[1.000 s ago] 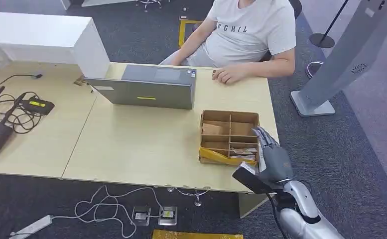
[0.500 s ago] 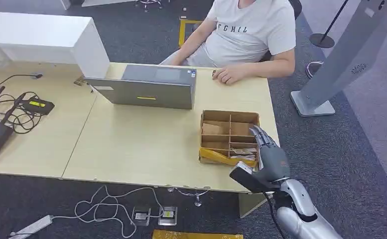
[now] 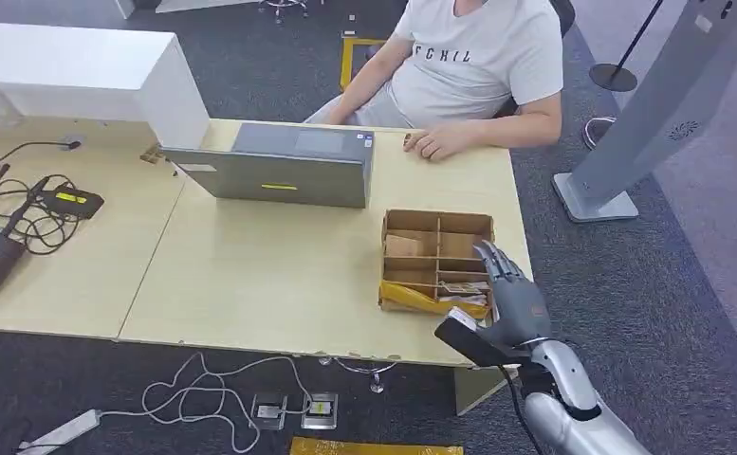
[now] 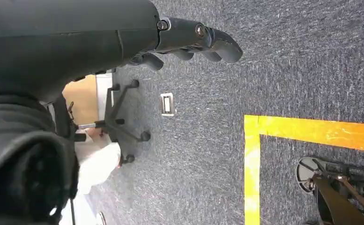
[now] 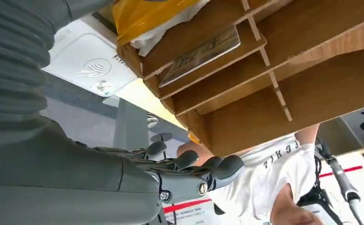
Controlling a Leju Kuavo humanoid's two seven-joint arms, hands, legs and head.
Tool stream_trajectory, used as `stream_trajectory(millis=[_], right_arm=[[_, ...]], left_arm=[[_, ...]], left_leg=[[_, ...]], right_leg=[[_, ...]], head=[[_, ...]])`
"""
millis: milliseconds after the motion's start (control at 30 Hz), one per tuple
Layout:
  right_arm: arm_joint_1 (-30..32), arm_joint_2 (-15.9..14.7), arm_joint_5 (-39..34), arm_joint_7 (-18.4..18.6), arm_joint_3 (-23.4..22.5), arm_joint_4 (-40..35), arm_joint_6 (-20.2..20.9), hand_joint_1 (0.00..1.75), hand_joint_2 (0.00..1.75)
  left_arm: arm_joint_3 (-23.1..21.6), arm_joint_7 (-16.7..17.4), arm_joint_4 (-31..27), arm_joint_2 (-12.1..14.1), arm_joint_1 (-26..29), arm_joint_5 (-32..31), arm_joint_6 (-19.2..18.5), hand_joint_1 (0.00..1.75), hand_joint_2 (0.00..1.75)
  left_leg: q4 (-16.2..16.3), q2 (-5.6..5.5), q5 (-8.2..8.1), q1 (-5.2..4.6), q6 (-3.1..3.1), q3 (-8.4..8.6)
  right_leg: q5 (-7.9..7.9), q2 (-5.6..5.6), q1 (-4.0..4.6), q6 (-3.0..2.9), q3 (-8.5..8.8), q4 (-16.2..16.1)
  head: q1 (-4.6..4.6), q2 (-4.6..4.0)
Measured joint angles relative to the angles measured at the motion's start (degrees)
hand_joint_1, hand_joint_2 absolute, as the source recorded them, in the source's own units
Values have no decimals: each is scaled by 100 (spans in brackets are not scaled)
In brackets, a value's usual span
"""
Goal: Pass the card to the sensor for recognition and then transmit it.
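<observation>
A wooden table [image 3: 250, 275] stretches across the head view. At its far left lie black devices with tangled cables [image 3: 9, 213], and behind them stands a white box [image 3: 80, 76]. Near the middle, at the far edge, sits a grey laptop [image 3: 284, 171]. Beyond the table a seated person in a white T-shirt [image 3: 473, 57] rests one hand [image 3: 435, 142] on the tabletop.

Further right, near the table's right end, is a brown cardboard tray [image 3: 437, 261] split into compartments, with a yellow bag [image 3: 421, 299] lying across its near end. The right hand [image 3: 511, 299] hovers just beside the tray's right wall, fingers spread and straight, holding nothing. A tall grey stand [image 3: 649, 114] rises from the carpet at the far right.

The right wrist view adds what the head view cannot resolve — a card [image 5: 201, 54] lying flat in one narrow compartment of the tray, apart from the right hand's fingers [image 5: 189, 161], and a white sensor pad [image 5: 88, 65] with a contactless mark, lying on the table just beside the tray, next to the bag.

The left wrist view looks down at dark carpet with a yellow floor line [image 4: 283, 126] and an office chair base [image 4: 123, 112]; the left hand [image 4: 189, 42] hangs there with fingers loosely curled, nothing in them.
</observation>
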Motion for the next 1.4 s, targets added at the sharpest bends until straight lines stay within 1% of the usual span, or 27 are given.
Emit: stream_trajectory(millis=[233,367,400,467,500,533,567,600,900,1400], right_arm=[[-6,39,-54,101,2,0,186,0,175],[-4,55,-70,155,2,0,219,0,175],[-4,57,-70,157,2,0,219,5,175],[-3,61,-74,171,2,0,232,51,175],[-3,63,-77,184,2,0,245,120,175],[-2,66,-79,197,2,0,251,166,175],[-2,68,-79,205,2,0,254,166,175],[-2,72,-79,205,2,0,256,175,175],[38,79,-92,278,-4,-7,341,175,175],[162,79,-24,413,-22,-155,441,175,175]], left_arm=[[0,50,2,0,0,-11,-2,0,0],[0,50,2,2,0,-20,-22,0,0],[0,50,2,4,0,-22,-28,0,0],[0,50,2,4,0,-33,-46,0,0],[0,50,2,7,0,-39,-55,0,0],[0,50,2,9,0,-44,-57,0,0],[0,48,2,9,0,-57,-63,0,0],[0,46,2,9,0,-57,-72,0,0],[-2,-15,2,26,0,-98,-127,0,0],[-2,-20,2,57,0,-118,-136,0,0]], left_leg=[[0,0,0,0,0,0],[0,0,0,0,0,1],[0,0,0,0,0,1],[0,0,0,0,0,1],[0,0,0,0,0,1],[0,0,0,0,0,1],[0,0,0,0,0,1],[0,0,0,0,0,1],[0,1,0,0,0,2],[0,1,0,0,0,4]], right_leg=[[0,0,0,0,0,0],[0,0,0,0,0,0],[0,0,0,0,0,0],[0,0,0,0,0,0],[0,0,0,0,0,0],[0,0,0,0,0,0],[0,1,0,0,0,0],[0,1,0,0,0,0],[0,1,0,0,0,-1],[0,2,0,0,0,-1]], head=[[0,0],[0,0],[0,0],[0,0],[0,0],[0,0],[0,0],[0,0],[0,0],[0,0]])
